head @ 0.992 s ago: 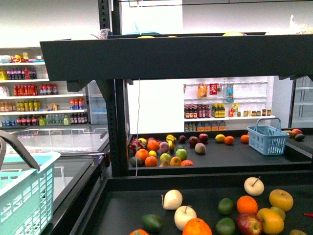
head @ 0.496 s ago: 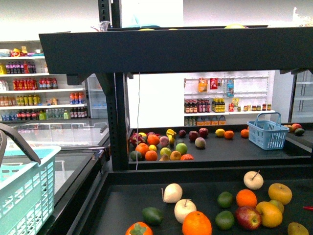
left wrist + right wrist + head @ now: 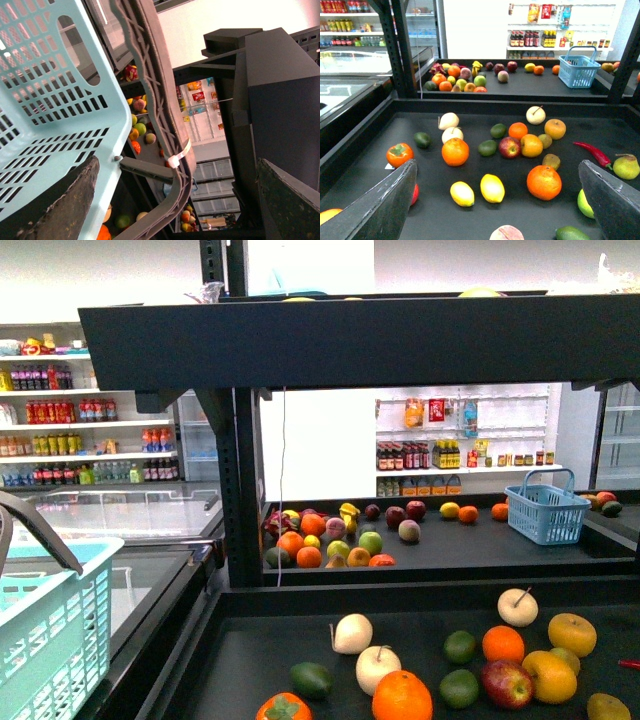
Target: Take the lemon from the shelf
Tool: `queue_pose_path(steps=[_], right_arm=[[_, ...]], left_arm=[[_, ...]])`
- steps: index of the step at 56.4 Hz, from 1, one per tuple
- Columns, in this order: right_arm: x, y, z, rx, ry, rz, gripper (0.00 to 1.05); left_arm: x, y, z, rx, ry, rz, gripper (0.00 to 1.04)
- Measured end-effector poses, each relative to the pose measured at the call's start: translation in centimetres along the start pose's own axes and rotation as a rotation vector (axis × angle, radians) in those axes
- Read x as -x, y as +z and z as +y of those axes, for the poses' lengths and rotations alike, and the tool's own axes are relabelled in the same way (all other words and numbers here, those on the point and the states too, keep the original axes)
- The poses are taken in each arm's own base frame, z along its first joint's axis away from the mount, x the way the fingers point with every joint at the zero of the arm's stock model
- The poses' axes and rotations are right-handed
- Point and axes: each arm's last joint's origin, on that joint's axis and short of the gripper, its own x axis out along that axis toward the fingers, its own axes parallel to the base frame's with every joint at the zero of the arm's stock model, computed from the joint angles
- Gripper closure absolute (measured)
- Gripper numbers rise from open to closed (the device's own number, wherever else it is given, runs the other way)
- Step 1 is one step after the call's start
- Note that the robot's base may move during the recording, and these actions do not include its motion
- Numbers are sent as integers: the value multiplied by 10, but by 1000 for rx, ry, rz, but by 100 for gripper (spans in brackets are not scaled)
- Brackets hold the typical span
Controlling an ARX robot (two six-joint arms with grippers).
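Two bright-yellow lemons (image 3: 492, 188) (image 3: 462, 193) lie side by side on the near flat tray (image 3: 435, 215) of the black shelf (image 3: 350, 340). In the right wrist view my right gripper (image 3: 496, 172) is open and empty, hovering above the tray, with the lemons just below the gap between its fingers (image 3: 385, 210). My left gripper (image 3: 177, 162) is open and empty beside a light-blue basket (image 3: 50, 100), close to its grey handle (image 3: 165, 125). The basket also shows in the front view (image 3: 50, 640). Neither gripper nor the two lemons show in the front view.
Around the lemons lie oranges (image 3: 544, 182) (image 3: 455, 151), a persimmon (image 3: 399, 154), a red apple (image 3: 509, 147), limes (image 3: 487, 147), a red chili (image 3: 592, 153) and a pear (image 3: 626, 166). A farther tray holds more fruit and a blue basket (image 3: 576, 70). A black upright (image 3: 402, 50) stands at the tray's corner.
The front view shifted a second ago, so a little more of the near tray shows. Over the last half second nothing has visibly moved.
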Motion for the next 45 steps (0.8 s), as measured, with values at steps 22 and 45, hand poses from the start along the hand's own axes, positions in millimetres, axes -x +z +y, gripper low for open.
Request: queue_pose_path(steps=[22,45], right_arm=[[0,0,0,0,0,0,7],[0,0,0,0,0,0,7]], left_arm=[[-37,11,1,24,-26,-23,8],[-73,19,4,23,1,-44,8]])
